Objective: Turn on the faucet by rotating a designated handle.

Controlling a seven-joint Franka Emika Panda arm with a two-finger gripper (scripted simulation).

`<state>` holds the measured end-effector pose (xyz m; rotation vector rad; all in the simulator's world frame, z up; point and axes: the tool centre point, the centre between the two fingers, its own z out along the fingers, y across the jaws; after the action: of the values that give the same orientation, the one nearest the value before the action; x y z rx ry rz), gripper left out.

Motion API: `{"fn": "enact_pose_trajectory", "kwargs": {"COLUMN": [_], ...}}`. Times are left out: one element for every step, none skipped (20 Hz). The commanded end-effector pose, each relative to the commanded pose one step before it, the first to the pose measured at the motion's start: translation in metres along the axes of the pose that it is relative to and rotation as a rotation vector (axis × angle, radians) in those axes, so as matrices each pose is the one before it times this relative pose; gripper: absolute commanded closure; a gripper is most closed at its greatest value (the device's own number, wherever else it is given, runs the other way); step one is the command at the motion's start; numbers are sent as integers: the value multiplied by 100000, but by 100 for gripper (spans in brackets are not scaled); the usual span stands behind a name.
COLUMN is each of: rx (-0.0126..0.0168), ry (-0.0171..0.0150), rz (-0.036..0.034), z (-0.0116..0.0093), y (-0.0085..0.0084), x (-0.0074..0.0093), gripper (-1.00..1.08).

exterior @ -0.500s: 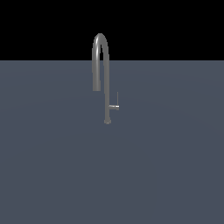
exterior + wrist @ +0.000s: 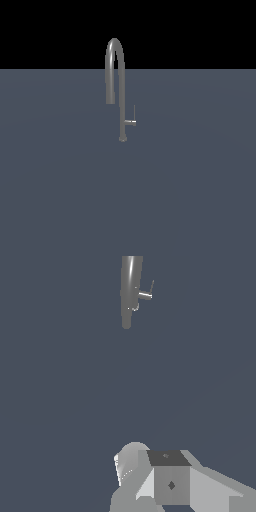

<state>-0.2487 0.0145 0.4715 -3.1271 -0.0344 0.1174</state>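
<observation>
The faucet [image 2: 122, 95] is a tall slim grey gooseneck tap standing upright on the flat grey surface in the middle of the exterior view, its spout hooking toward that view's left. The handle [image 2: 133, 119] is a tiny L-shaped lever: a short stub sticks out of the stem toward the exterior view's right and a thin rod rises from it. In the wrist view the faucet [image 2: 130, 286] shows from above and far off, with the handle [image 2: 146, 293] at its side. The gripper fingers show at the bottom of the wrist view.
A flat grey-blue surface [image 2: 125, 200] fills the scene around the faucet. A grey blocky part of the arm [image 2: 165, 481] shows in the wrist view, far from the faucet.
</observation>
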Motion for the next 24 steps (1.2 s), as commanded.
{"fn": "enact_pose_trajectory", "kwargs": {"rx": [1508, 781, 860, 939, 1020, 1102, 1186, 1270, 1357, 1446, 1525, 1578, 1592, 1606, 1619, 1633, 1646, 1660, 1673, 1687, 1700, 1713, 1727, 1740], "ry": [-1228, -615, -677, -739, -803, -867, -932, -998, -1066, -1135, -1197, -1238, -1247, -1257, -1266, -1276, -1285, -1294, -1303, -1312, -1321, -1330, -1339, -1348], "rz": [1477, 759, 835, 912, 990, 1070, 1151, 1232, 1316, 1401, 1477, 1528, 1540, 1551, 1562, 1573, 1584, 1595, 1605, 1616, 1626, 1635, 1645, 1655], "z": [65, 25, 28, 31, 33, 36, 38, 41, 44, 46, 48, 50, 50, 50, 50, 50, 50, 49, 49, 49, 49, 49, 49, 49], "y": [-84, -46, -50, -55, -59, -64, -68, -73, -78, -83, -88, -90, -91, -91, -92, -93, -93, -94, -95, -95, -96, -97, -97, -98], "x": [581, 299, 329, 359, 390, 422, 454, 486, 519, 553, 583, 603, 608, 613, 618, 623, 628, 632, 637, 641, 646, 650, 654, 659], "gripper": [108, 108, 108, 108, 108, 108, 108, 108, 108, 108, 108, 108, 108, 108, 108, 108, 108, 108, 108, 108, 108, 108, 108, 108]}}
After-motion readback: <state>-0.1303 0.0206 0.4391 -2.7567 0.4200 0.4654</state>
